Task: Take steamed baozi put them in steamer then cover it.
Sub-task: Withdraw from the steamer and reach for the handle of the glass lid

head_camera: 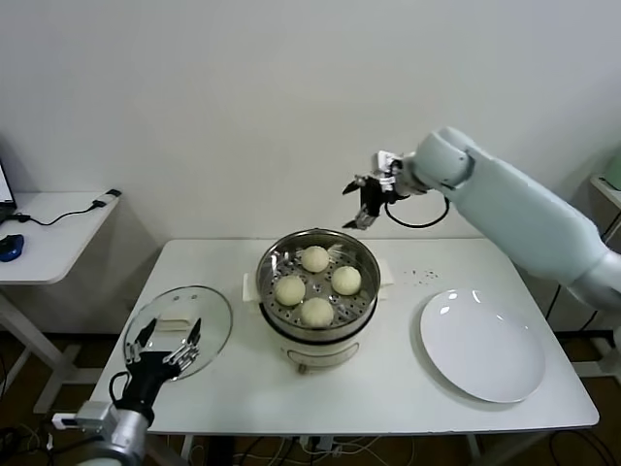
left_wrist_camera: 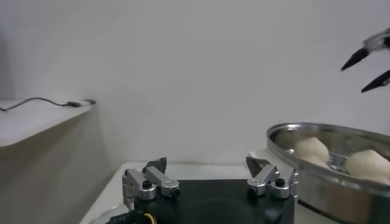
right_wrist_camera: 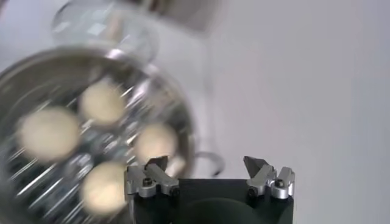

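Observation:
Several cream-white baozi lie on the perforated tray inside the steel steamer at the table's middle; they also show in the right wrist view and the left wrist view. The clear glass lid lies flat on the table left of the steamer. My left gripper is open and empty, low at the front left, over the lid's near edge. My right gripper is open and empty, raised above and behind the steamer's right rim; it also shows in the left wrist view.
An empty white oval plate lies at the right of the white table. A side table with a cable stands to the left. A white wall is behind.

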You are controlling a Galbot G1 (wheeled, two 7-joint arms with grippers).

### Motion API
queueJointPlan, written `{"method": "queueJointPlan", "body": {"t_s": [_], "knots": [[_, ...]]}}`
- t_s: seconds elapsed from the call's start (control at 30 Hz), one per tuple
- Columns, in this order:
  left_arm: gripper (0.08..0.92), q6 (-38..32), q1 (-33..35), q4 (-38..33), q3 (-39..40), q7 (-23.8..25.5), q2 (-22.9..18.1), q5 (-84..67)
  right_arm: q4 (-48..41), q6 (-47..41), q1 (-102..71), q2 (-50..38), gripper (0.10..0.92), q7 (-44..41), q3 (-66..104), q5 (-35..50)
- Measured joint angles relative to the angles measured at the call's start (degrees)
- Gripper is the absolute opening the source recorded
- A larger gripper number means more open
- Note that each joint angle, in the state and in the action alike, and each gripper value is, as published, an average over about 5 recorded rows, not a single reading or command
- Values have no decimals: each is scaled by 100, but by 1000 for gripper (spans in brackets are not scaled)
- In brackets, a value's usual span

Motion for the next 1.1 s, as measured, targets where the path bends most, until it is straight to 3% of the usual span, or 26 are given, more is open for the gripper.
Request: {"method": "queueJointPlan", "body": {"t_s": [0.3, 0.73, 1.1], "knots": [[823, -375, -133, 170, 54, -319, 93, -300, 1144, 651, -2647, -20, 823, 1710, 3133, 555], [823, -819, -525, 612, 23, -432, 361, 3, 2179, 2025, -6315, 1437, 823, 3145, 6474, 1030], [823, -1528, -706, 1324, -2, -839, 683, 2618, 2613, 2629, -7888, 2142, 823, 3664, 7328, 1273]]}}
